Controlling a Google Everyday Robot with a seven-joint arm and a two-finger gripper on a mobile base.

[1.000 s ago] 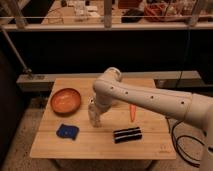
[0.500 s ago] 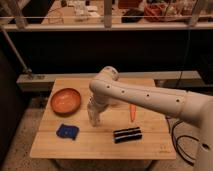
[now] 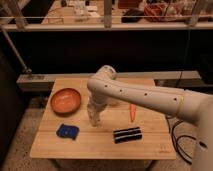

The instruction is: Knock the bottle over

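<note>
The arm [image 3: 135, 95] reaches in over the table [image 3: 150, 147] and bends down just right of the bowl [image 3: 65, 100]. Its gripper [image 3: 94, 121] points straight down, well above the wood, right of the bowl and slightly nearer the front edge. The claw is pressed together.

No bottle can be made out at that same spot, right of the bowl. The slim, pale grey-beige upright shape there is the gripper itself. Whether the claw touches the bottle cannot be made out.

A blue cloth [image 3: 67, 131] lies in front of the bowl. An orange stick [image 3: 133, 111] lies well to the bowl's right, beyond the gripper. A black striped block [image 3: 127, 134] lies right of the bowl and farther forward.
</note>
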